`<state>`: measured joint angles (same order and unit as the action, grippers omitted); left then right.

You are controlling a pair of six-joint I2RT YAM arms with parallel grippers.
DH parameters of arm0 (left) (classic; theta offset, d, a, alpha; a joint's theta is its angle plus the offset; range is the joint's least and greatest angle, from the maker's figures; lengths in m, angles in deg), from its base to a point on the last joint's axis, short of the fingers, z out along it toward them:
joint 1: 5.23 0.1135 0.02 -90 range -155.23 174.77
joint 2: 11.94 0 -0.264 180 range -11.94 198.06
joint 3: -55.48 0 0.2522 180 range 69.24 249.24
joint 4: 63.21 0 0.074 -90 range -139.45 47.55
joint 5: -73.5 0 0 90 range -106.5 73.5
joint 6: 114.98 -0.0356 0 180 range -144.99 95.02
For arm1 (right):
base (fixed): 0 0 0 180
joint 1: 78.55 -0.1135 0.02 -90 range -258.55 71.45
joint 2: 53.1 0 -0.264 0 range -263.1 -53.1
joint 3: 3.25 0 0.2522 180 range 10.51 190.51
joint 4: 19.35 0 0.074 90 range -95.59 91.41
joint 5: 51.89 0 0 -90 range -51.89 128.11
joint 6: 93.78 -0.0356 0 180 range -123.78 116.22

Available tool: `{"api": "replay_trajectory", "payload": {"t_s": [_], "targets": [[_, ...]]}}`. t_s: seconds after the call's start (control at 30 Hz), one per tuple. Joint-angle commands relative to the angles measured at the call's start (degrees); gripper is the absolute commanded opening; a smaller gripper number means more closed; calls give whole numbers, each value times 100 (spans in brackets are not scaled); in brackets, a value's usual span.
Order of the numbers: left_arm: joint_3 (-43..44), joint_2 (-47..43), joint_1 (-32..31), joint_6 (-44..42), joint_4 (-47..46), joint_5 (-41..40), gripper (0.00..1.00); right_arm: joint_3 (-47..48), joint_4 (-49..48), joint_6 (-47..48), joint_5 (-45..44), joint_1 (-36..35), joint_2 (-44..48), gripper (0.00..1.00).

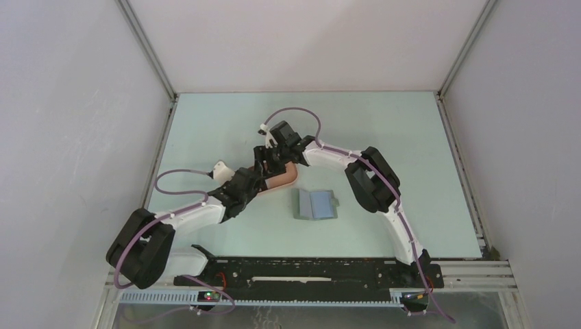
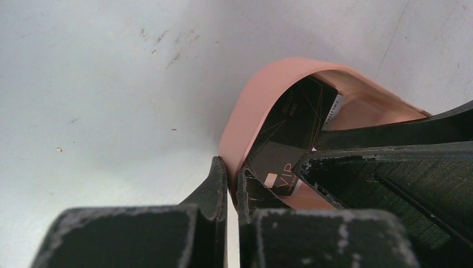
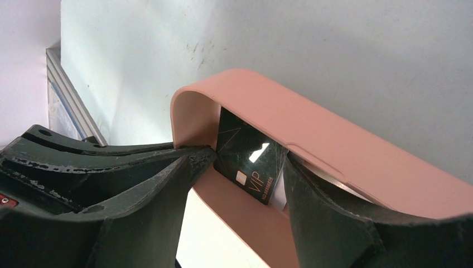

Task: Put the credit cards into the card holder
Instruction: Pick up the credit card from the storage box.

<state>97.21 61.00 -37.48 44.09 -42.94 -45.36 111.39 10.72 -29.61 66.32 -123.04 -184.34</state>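
A black credit card [image 3: 250, 159] marked VIP stands tilted at the rounded end of the pink tray [image 3: 312, 128]; it also shows in the left wrist view [image 2: 290, 131]. A white card [image 3: 279, 197] lies behind it. My right gripper [image 3: 248, 164] reaches into the tray, its jaws set wide, one finger on each side of the black card. My left gripper [image 2: 232, 170] is pinched shut on the tray's wall [image 2: 262, 95]. The card holder [image 1: 316, 204] lies open on the table to the right of the tray [image 1: 286, 179], bluish-grey inside up, apart from both grippers [image 1: 252, 179] [image 1: 273, 163].
The pale green table [image 1: 384, 137] is fenced by white walls and metal rails at the back and both sides. The two arms meet close together over the tray. A black rail [image 1: 308, 271] runs along the near edge.
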Motion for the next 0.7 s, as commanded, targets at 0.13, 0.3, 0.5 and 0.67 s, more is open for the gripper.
{"api": "replay_trajectory", "payload": {"t_s": [0.13, 0.3, 0.5, 0.67], "targets": [[297, 175, -100, 70, -706, 663, 1, -27, -475, -170, 401, 141, -253, 70], [314, 243, -54, 49, -708, 723, 2, -124, -646, -303, 619, 209, -238, 69], [324, 296, 6, 61, -687, 752, 2, -258, -826, -370, 799, 287, -175, 68], [341, 301, 56, 70, -693, 764, 3, -330, -921, -377, 919, 327, -147, 67]]}}
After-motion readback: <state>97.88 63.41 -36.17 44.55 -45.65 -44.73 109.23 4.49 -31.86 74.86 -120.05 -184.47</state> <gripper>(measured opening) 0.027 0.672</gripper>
